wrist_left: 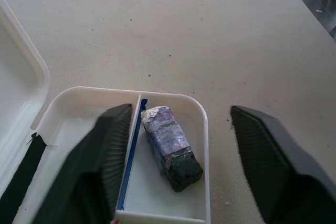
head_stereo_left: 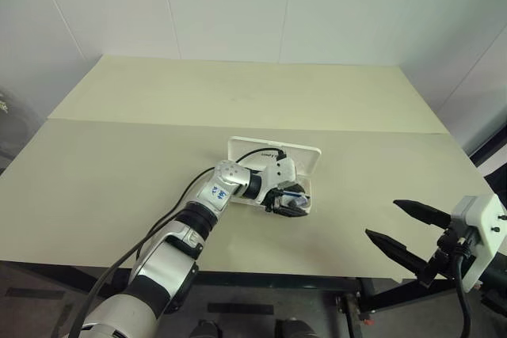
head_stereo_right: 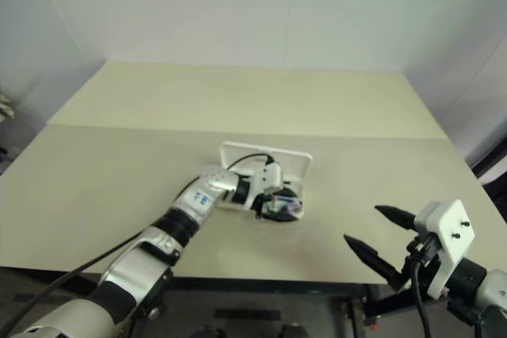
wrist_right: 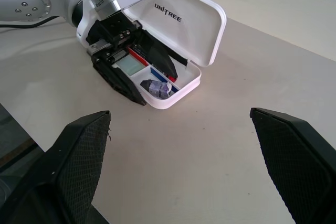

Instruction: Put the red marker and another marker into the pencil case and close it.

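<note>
At centre frame the pencil case lies open on the surface, lid raised behind. The left gripper hovers over its tray, jaws spread wide and empty; one is left of the white divider. A dark wrapped block lies lengthwise between them. At lower right the right gripper waits farther off, jaws fully apart, holding nothing.
</note>
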Robot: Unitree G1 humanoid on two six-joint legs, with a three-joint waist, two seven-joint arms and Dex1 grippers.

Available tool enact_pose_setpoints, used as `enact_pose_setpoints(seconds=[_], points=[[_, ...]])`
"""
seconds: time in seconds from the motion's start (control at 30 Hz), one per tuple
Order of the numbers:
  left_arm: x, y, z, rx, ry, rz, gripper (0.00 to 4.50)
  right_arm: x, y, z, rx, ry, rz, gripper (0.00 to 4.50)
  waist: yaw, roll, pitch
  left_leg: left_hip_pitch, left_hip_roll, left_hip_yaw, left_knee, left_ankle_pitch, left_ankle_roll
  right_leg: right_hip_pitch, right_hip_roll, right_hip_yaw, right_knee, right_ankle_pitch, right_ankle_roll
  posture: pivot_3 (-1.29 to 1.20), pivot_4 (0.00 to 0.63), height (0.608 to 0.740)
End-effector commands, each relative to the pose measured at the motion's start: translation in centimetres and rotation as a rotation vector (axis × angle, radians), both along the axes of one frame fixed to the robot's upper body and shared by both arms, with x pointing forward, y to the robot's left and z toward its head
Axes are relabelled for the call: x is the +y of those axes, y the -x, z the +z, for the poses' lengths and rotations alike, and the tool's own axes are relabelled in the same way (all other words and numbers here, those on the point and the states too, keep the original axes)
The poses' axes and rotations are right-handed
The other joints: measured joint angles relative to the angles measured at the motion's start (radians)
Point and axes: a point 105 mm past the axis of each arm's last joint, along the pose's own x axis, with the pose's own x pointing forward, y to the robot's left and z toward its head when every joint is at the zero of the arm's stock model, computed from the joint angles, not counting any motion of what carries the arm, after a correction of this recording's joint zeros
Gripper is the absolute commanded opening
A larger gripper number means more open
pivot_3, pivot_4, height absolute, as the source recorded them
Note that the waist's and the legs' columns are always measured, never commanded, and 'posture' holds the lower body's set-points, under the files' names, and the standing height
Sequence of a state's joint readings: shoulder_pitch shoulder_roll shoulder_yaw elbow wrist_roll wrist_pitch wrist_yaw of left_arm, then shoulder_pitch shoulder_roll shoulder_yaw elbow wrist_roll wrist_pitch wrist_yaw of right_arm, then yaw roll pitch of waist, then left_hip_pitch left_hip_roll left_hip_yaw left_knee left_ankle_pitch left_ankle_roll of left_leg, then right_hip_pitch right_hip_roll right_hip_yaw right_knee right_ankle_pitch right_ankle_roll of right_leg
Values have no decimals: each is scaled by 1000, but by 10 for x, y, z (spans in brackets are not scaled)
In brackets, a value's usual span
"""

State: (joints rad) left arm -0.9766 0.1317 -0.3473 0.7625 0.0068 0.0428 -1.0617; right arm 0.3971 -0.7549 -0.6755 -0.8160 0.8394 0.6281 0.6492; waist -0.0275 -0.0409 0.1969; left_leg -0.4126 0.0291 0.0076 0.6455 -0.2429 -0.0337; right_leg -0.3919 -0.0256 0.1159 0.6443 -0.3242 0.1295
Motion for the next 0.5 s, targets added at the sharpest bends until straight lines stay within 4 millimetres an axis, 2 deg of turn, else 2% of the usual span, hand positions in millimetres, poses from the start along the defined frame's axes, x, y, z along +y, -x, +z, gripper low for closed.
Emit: enact_pose_setpoints(seconds=[0.03,0.23,0.5], points=[[-5,-3,14,-37,26,-6,4484,1,-1,7,-50,4,-3,4500,0,0,0,0,0,0,0,0,0,0,0,0,0,0,0,0,150,740],[-1,4,29,-74,50,-75,4484,0,-2,7,-53,11,-10,4500,0,0,0,0,0,0,0,0,0,0,0,0,0,0,0,0,150,740],[26,32,75,-61,179,-261,4484,0,4,2,-23,44,7,4500,0,0,0,0,1,0,-2,0,0,0,0,0,0,0,-1,0,150,740]])
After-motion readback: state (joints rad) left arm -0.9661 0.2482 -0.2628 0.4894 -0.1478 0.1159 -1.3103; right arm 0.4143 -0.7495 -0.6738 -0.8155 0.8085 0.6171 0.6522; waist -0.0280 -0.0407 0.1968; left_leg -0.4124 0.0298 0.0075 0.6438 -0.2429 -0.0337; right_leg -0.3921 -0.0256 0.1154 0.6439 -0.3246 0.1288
